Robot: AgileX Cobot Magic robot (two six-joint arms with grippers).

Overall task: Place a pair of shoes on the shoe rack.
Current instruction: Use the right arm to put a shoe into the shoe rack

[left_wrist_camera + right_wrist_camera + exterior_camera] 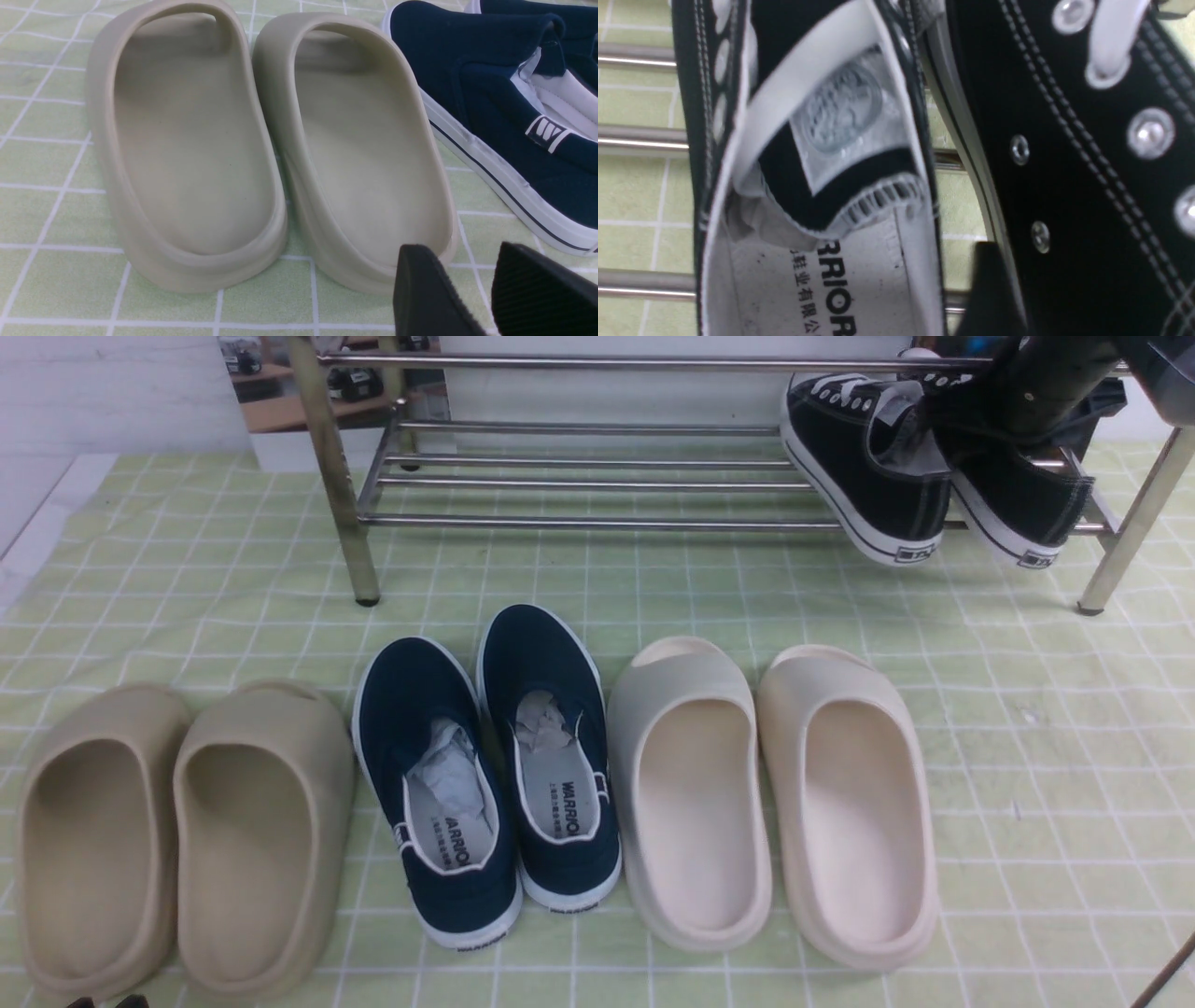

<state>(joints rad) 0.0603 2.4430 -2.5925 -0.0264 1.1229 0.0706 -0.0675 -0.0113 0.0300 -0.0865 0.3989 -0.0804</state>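
Two black canvas sneakers sit tilted at the right end of the silver shoe rack [579, 521], heels hanging over its front bar. The left sneaker [868, 467] rests free. My right gripper [1004, 406] comes down from the top right onto the right sneaker [1022, 499]. In the right wrist view one finger [987, 284] lies against the inner side of the right sneaker [1087, 186], between it and the left sneaker [840, 186]; the other finger is hidden by the shoe. My left gripper [472, 298] is open and empty, low on the near side of the tan slides.
On the green checked cloth in front of the rack stand a tan pair of slides [177, 831], a navy slip-on pair [485, 756] and a cream pair of slides [775, 793]. The rack's legs [341, 476] stand on the cloth. Its left shelf bars carry nothing.
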